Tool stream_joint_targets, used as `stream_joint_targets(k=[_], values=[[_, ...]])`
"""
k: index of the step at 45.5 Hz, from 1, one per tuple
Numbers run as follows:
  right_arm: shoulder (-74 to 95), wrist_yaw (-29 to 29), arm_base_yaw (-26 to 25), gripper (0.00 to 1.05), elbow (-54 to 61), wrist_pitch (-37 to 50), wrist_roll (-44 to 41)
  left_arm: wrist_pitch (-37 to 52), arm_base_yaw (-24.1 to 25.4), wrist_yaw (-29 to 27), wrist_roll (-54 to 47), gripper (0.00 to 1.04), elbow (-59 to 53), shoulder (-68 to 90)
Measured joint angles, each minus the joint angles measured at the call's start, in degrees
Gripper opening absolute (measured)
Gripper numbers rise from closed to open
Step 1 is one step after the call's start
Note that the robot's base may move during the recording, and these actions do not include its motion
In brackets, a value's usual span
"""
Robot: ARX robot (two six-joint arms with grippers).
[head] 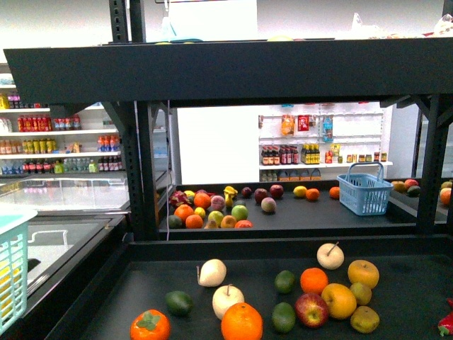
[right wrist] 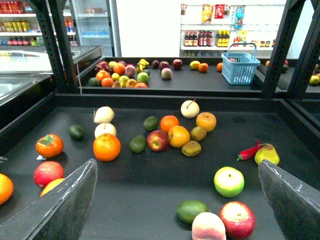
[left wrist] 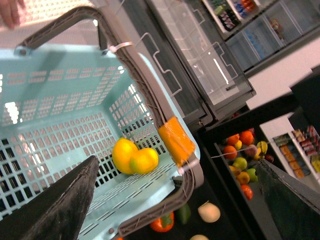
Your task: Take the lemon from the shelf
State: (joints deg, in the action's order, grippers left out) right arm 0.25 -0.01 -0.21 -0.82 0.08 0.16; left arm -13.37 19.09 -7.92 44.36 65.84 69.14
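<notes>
A bright yellow oval lemon (left wrist: 124, 155) lies on the floor of a teal basket (left wrist: 55, 115), touching a yellow-orange fruit (left wrist: 144, 160). My left gripper (left wrist: 175, 200) is open and empty above the basket's near rim, with the lemon between and beyond its fingers. My right gripper (right wrist: 177, 200) is open and empty over the black tray of the shelf (right wrist: 125, 195), above scattered fruit. A small yellow fruit (head: 300, 191) lies on the far tray; I cannot tell its kind. The shelf tray (head: 141, 283) fills the lower front view. Neither arm shows there.
The teal basket stands at the tray's left edge (head: 10, 276). Oranges (head: 241, 322), apples, limes (head: 284, 316), a round golden fruit (head: 339, 300) and lumpy yellow-brown fruit (head: 364, 319) lie on the near tray. A blue basket (head: 364, 191) stands on the far tray. Black posts (head: 141, 170) flank the trays.
</notes>
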Motion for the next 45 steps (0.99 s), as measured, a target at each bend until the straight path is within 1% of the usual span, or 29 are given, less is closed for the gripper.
stream_joint_targets(k=[7, 10, 11, 13, 15, 19, 21, 25, 36, 45], values=[[0.00, 0.00, 0.00, 0.97, 0.00, 0.00, 0.00, 1.36, -5.25, -1.97, -13.97, 0.97, -6.08, -11.78], [0.00, 0.00, 0.00, 0.97, 0.00, 0.00, -0.02, 2.05, -9.01, -3.65, -22.14, 0.97, -9.97, -18.88], [0.00, 0.00, 0.00, 0.97, 0.00, 0.00, -0.02, 2.75, -9.79, -3.13, -25.07, 0.96, -11.43, -20.96], [0.00, -0.02, 0.00, 0.97, 0.00, 0.00, 0.00, 6.78, -10.10, 6.91, -31.89, 0.86, -16.11, -25.88], [0.00, 0.00, 0.00, 0.97, 0.00, 0.00, 0.00, 7.67, -11.47, 10.56, -35.69, 0.79, -19.85, -29.62], [0.00, 0.00, 0.00, 0.97, 0.00, 0.00, -0.02, 8.52, -17.05, 8.83, -39.95, 0.65, -28.00, -36.98], [0.00, 0.00, 0.00, 0.97, 0.00, 0.00, 0.00, 9.90, -18.53, 8.92, -41.38, 0.56, -32.15, -40.15], [0.00, 0.02, 0.00, 0.97, 0.00, 0.00, -0.02, 12.02, -18.78, 7.89, -42.60, 0.42, -37.29, -42.77], [0.00, 0.00, 0.00, 0.97, 0.00, 0.00, -0.02, 15.80, -18.95, 7.96, -43.47, 0.02, -47.41, -48.17], [0.00, 0.00, 0.00, 0.97, 0.00, 0.00, 0.00, 17.55, -18.95, 7.93, -43.71, 0.02, -53.07, -51.84]])
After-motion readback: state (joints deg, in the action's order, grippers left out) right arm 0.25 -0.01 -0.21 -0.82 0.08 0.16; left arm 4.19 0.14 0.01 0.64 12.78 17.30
